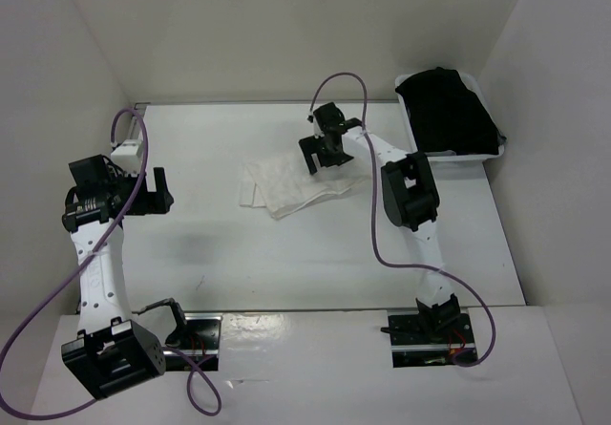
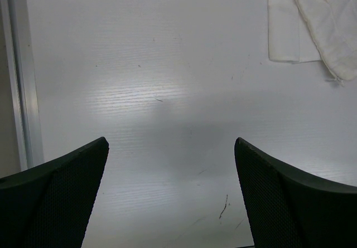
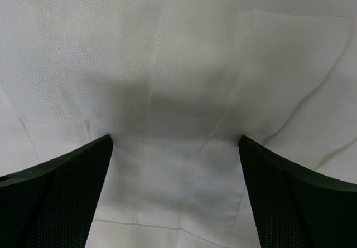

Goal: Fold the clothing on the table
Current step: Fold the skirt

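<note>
The clothing (image 1: 289,187) is thin white fabric lying in flat layers at the middle of the table (image 1: 286,272). My right gripper (image 1: 327,157) is down on its far right edge, open. In the right wrist view the fabric (image 3: 178,81) fills the frame, and the gripper (image 3: 174,142) presses on it with its jaws wide apart and nothing between them. My left gripper (image 1: 163,190) is open over bare table well to the left of the clothing. In the left wrist view the gripper (image 2: 171,142) frames bare table, with the clothing (image 2: 315,25) at the top right.
A white bin (image 1: 482,157) with a black garment (image 1: 447,110) sits at the far right corner. White walls enclose the table on three sides. A metal rail (image 2: 22,75) runs along the table edge in the left wrist view. Purple cables loop from both arms.
</note>
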### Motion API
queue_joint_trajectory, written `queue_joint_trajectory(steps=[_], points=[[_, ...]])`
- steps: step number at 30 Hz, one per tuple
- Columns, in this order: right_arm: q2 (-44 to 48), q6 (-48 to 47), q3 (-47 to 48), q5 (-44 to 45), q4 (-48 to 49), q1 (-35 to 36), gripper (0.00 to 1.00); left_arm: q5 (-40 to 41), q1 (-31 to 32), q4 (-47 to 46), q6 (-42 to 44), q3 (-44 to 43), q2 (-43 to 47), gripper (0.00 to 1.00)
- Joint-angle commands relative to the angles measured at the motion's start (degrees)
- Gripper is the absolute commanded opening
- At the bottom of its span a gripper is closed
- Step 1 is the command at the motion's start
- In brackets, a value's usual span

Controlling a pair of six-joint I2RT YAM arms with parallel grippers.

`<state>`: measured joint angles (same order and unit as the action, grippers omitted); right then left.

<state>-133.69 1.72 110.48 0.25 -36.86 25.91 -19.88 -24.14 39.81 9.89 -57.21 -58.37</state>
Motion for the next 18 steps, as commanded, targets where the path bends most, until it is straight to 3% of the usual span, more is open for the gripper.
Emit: queue_joint_trajectory(steps=[1, 10, 18], points=[[0.88, 1.27, -2.98, -0.52, 2.22, 1.94, 0.98, -1.65, -0.38, -1.32, -0.84, 0.26, 0.1, 0.99], [11.07, 2.33, -20.81, 3.0, 9.52, 7.91, 0.98, -2.18, -0.38, -1.32, -0.84, 0.26, 1.15, 0.99], [13.98, 2.85, -23.11, 0.98, 9.62, 10.74, 0.98, -2.18, -0.38, -1.32, -0.31, 0.78, 2.21, 0.99]])
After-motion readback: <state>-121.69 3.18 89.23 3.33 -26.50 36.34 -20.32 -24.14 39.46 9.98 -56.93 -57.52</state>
